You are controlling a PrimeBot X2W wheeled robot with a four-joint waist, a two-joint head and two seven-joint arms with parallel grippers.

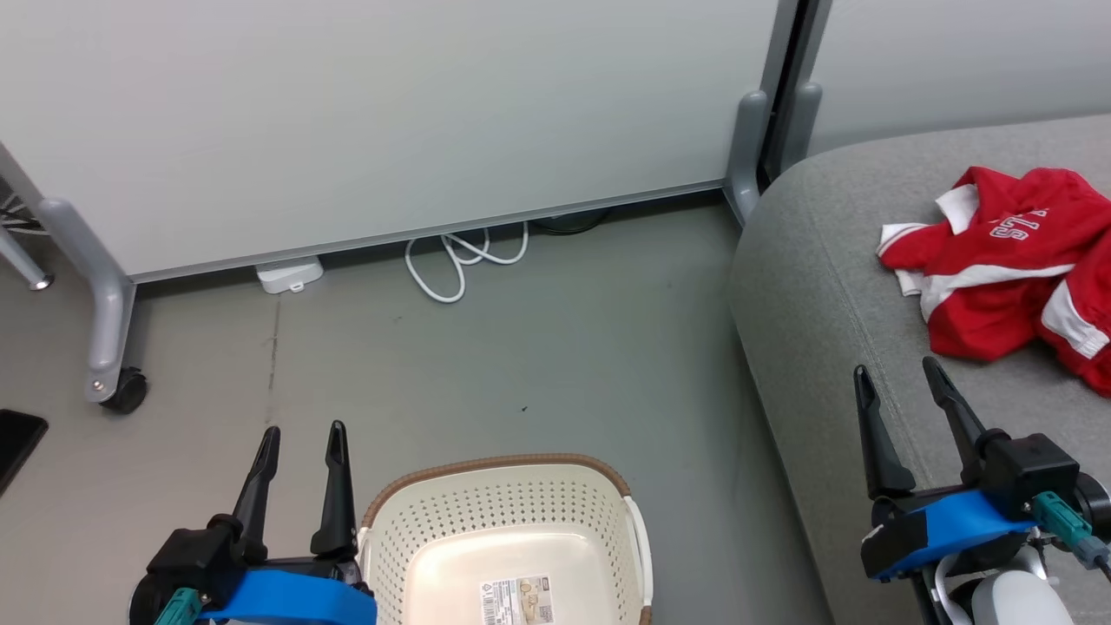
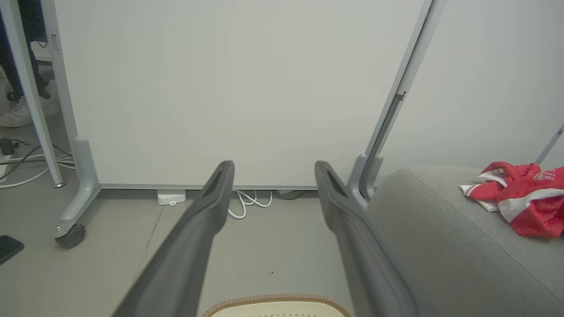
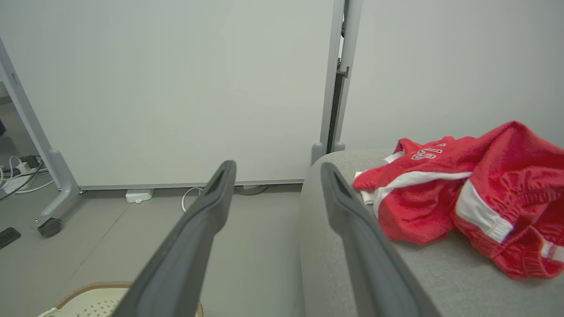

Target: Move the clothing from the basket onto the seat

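Note:
The red clothing [image 1: 1011, 269] with white stripes and lettering lies crumpled on the grey seat [image 1: 807, 286] at the right; the same clothing [image 3: 462, 198] fills the right of the right wrist view and shows small [image 2: 524, 204] in the left wrist view. The cream basket [image 1: 508, 542] with a brown rim stands on the floor at the bottom centre, with nothing but a label inside. My left gripper [image 1: 300, 434] hangs open just left of the basket. My right gripper [image 1: 898, 373] stands open over the seat's front edge, short of the clothing. Both hold nothing.
A white partition panel [image 1: 373, 113] on castor feet [image 1: 121, 391] closes off the back. A white cable [image 1: 460, 260] and a white box [image 1: 289, 275] lie at its foot. A dark flat object [image 1: 16, 438] lies at the left edge. Grey floor [image 1: 538, 365] separates basket and panel.

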